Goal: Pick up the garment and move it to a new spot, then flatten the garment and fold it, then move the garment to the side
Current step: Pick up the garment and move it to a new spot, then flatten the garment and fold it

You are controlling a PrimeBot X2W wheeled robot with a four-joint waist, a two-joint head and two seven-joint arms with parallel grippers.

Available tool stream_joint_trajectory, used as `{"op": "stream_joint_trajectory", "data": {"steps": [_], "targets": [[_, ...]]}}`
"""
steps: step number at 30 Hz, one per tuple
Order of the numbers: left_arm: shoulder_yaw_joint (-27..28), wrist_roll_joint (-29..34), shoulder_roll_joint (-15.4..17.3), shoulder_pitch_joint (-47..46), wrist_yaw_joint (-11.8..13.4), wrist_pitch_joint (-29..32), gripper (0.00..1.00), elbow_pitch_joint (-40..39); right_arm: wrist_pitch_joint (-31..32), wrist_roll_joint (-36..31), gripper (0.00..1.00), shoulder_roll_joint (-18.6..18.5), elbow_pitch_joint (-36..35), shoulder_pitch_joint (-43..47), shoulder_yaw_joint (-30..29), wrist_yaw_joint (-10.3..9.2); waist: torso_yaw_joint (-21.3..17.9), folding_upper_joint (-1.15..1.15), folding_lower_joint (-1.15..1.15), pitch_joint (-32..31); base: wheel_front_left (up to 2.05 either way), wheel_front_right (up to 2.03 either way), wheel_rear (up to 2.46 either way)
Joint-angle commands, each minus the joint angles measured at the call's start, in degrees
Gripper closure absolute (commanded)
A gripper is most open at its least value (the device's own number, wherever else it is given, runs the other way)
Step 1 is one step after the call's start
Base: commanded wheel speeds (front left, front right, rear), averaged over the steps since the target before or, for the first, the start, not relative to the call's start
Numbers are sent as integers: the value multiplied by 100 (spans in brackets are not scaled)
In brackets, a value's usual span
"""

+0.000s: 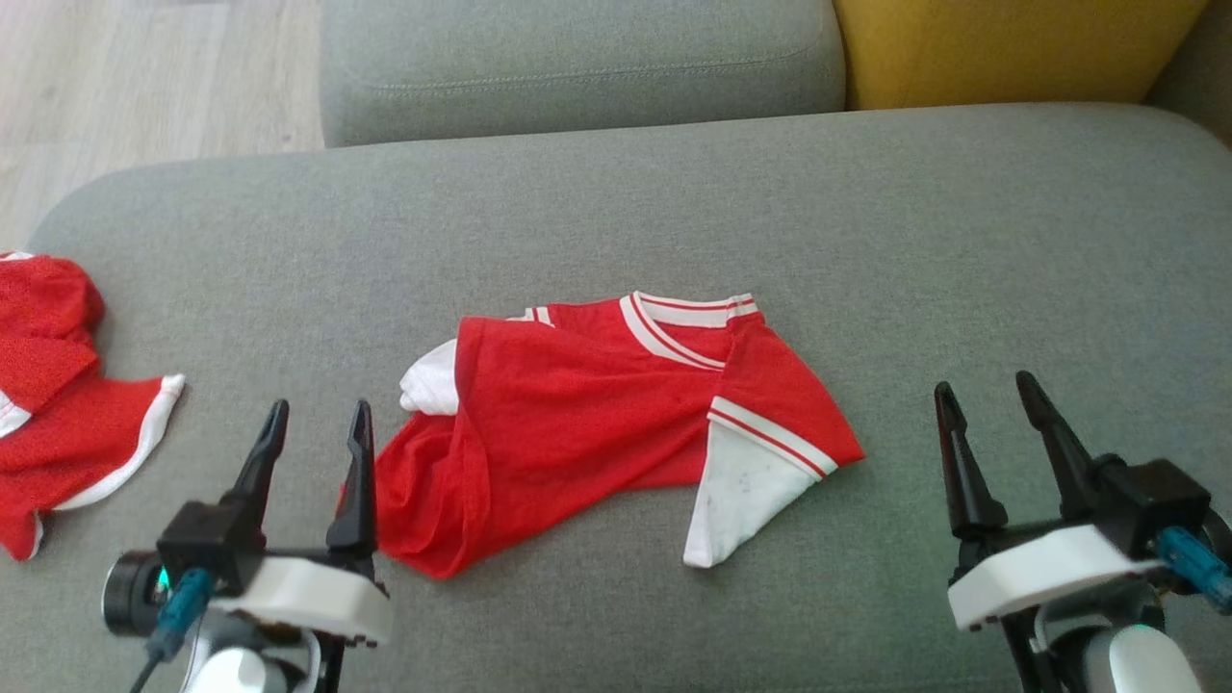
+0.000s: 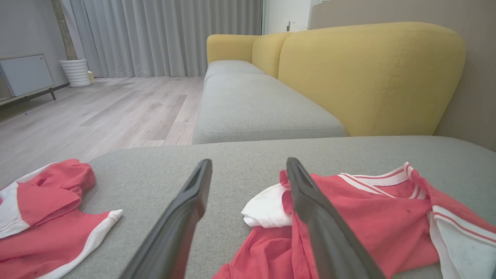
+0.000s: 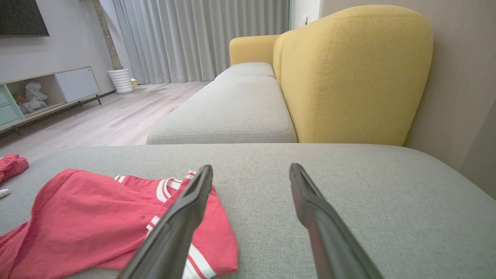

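Two red garments on a grey woven seat cushion (image 1: 866, 241), coarse-grained, rounded at its edges. In the middle of the cushion: the garment (image 1: 597, 423), a thin red jersey knit with white ribbed collar and white-striped cuff bands, rumpled and partly folded over itself, one white sleeve lying flat as a blunt triangle at its right, a small white lump of cloth poking out at its left. Far to the left, well apart: a second red piece (image 1: 67, 433) with white trim, bunched in soft folds.

Just beside the garment's lower left hem, the left gripper (image 1: 320, 409), long dark tapered fingers spread apart, nothing between them. Well to the right of the garment, over bare cushion, the right gripper (image 1: 984, 383), fingers likewise spread and empty.

From the head, looking down: the garment's whole outline, both grippers at once, a strip of pale wood floor (image 1: 144, 77), a corner of yellow backrest (image 1: 1011, 48). From the left wrist, low over the cushion: one finger overlapping the red hem in the picture, contact impossible to judge; beyond, pleated grey curtains (image 2: 166, 35), a white ribbed planter (image 2: 75, 71), the plump stitched backrest at full height. From the right wrist: a low cabinet (image 3: 75, 83) with an open shelf, a dark wall screen (image 3: 19, 17), the garment's striped cuff beside the left-hand finger.
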Motion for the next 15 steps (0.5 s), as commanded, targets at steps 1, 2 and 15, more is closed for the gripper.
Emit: {"op": "stream_joint_trajectory", "data": {"steps": [1, 2, 15], "targets": [[185, 35, 138, -92, 17, -72, 0, -198, 9, -28, 0, -27, -246, -88, 130, 43, -7, 0, 0, -28, 0, 0, 0], [184, 29, 137, -81, 21, -73, 0, -199, 9, -32, 0, -27, -254, -73, 130, 43, -7, 0, 0, -36, 0, 0, 0], [189, -34, 132, -58, 77, -79, 0, -137, 42, -49, 0, -27, -287, -48, 134, 43, -24, 0, 0, -33, 0, 0, 0]]}}
